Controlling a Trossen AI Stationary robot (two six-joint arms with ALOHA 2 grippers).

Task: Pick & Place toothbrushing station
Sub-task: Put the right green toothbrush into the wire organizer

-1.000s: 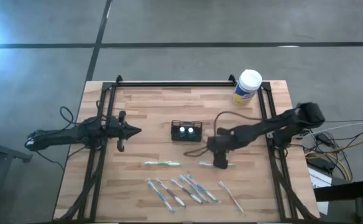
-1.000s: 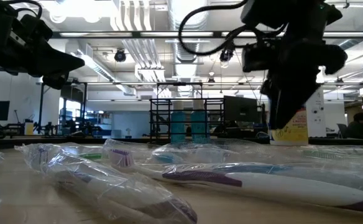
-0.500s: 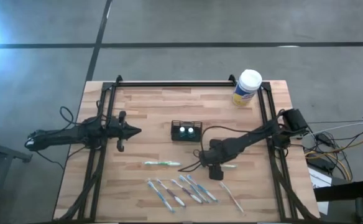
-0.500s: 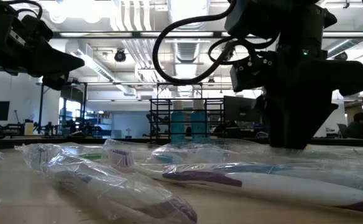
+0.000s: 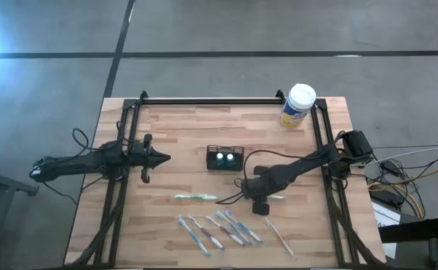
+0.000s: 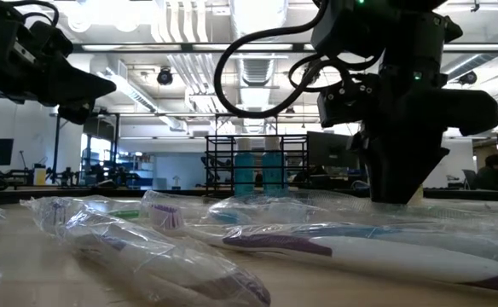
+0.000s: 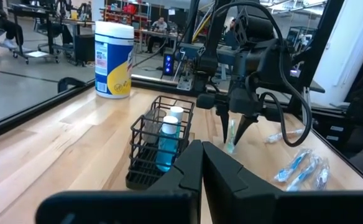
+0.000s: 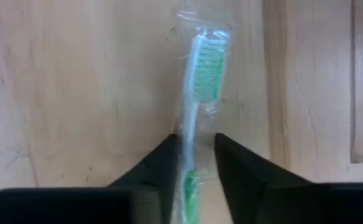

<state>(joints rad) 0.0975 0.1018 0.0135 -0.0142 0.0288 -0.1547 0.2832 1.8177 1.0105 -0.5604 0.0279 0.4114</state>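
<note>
One light wooden slatted table (image 5: 189,135) is seen, crossed by two dark arms. One white-lidded, yellow-labelled canister (image 5: 298,106) stands at about one o'clock from the table's centre, near the far edge. One small black wire-mesh rectangular basket (image 5: 225,158) sits near the centre, with two white-capped tubes (image 7: 167,134) held upright inside it.

Eight slim plastic-wrapped toothbrushes are counted in the high view: one green-white toothbrush (image 8: 197,124) under the right gripper, one more green one (image 5: 195,197) at about seven o'clock from the basket, and a group of six blue, purple and white ones (image 5: 226,229) along the near edge.

The right gripper (image 5: 262,196) is lowered at about five o'clock from the basket, its fingers (image 8: 240,165) partly apart and set on either side of the green-white toothbrush's handle, which lies flat on the wood. The handle is not yet pinched.

The left gripper (image 5: 163,157) is closed and empty, at nine o'clock from the basket.
</note>
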